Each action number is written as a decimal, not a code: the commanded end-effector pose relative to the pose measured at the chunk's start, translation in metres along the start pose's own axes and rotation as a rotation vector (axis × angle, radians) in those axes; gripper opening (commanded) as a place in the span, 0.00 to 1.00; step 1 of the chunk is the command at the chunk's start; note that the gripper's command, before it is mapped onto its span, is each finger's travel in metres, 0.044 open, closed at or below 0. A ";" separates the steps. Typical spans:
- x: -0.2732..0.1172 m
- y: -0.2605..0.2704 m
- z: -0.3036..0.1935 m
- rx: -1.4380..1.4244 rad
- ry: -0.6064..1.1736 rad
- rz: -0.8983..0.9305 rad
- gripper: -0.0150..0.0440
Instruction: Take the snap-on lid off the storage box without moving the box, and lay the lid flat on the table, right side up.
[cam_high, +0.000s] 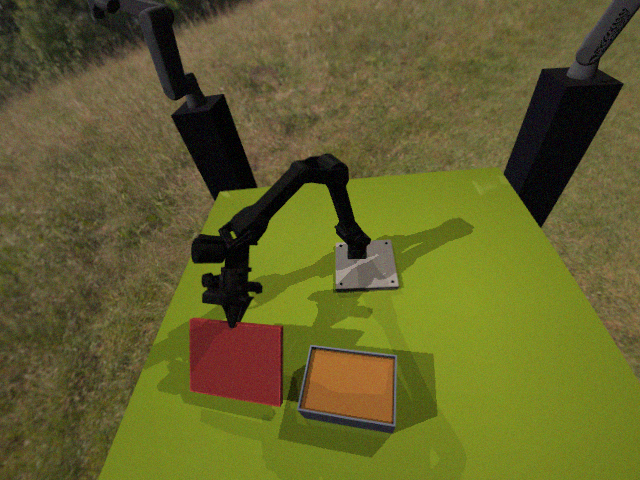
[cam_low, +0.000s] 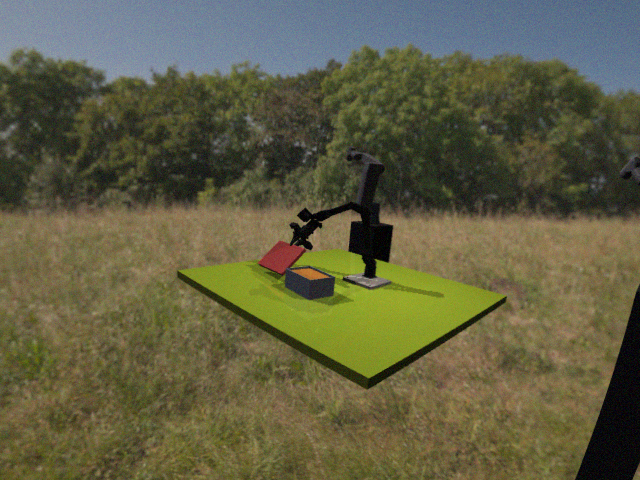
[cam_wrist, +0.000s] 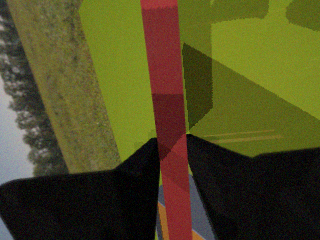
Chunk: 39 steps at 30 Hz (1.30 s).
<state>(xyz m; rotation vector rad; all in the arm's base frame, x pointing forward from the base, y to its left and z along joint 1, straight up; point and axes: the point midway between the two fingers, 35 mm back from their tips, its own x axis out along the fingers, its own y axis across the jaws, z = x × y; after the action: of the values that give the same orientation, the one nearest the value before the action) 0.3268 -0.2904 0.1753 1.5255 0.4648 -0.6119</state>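
The red lid (cam_high: 236, 364) (cam_low: 281, 257) (cam_wrist: 167, 60) is off the box and tilted steeply, to the left of the box in the top view. My gripper (cam_high: 233, 324) (cam_low: 293, 244) (cam_wrist: 171, 142) is shut on the lid's upper edge, one finger on each side of it. Whether the lid's lower edge touches the table is hard to tell. The storage box (cam_high: 347, 419) (cam_low: 310, 285) is grey-blue, stands upright on the table and is open at the top, with orange showing inside. Part of it also shows beyond the lid in the wrist view.
The green table (cam_high: 516, 335) (cam_low: 403, 320) carries the arm's grey base plate (cam_high: 379, 281) (cam_low: 361, 281) behind the box. Two dark pedestals (cam_high: 211, 144) (cam_high: 558, 124) with other arms stand beyond the table's far edge. The lid is near the table's left edge in the top view.
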 end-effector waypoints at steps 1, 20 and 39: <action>0.002 0.000 0.000 -0.009 0.003 0.011 0.25; 0.012 -0.012 0.000 -0.009 0.003 0.011 0.25; 0.022 -0.024 0.000 -0.009 0.003 0.011 0.25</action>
<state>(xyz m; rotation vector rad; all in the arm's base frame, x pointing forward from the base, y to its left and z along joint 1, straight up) 0.3276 -0.2910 0.1436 1.5251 0.4656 -0.6109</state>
